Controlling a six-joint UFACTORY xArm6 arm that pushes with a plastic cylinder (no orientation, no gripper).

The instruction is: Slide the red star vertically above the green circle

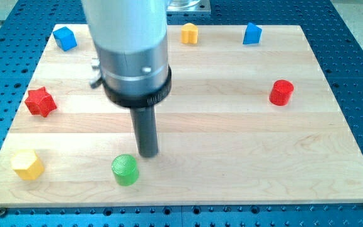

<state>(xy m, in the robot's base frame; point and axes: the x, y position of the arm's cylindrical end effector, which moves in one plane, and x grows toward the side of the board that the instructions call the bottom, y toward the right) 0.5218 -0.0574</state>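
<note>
The red star (40, 101) lies near the board's left edge, about mid-height in the view. The green circle (125, 169) stands near the view's bottom, left of centre. My tip (148, 153) rests on the board just up and to the right of the green circle, with a small gap between them. The red star is well to the left of my tip and higher in the view.
A yellow hexagon block (27, 164) sits at bottom left. A blue cube (65, 38) is at top left, a yellow heart-like block (189, 33) and a blue block (251, 33) along the top edge, a red cylinder (282, 92) at right. The arm's body hides part of the upper board.
</note>
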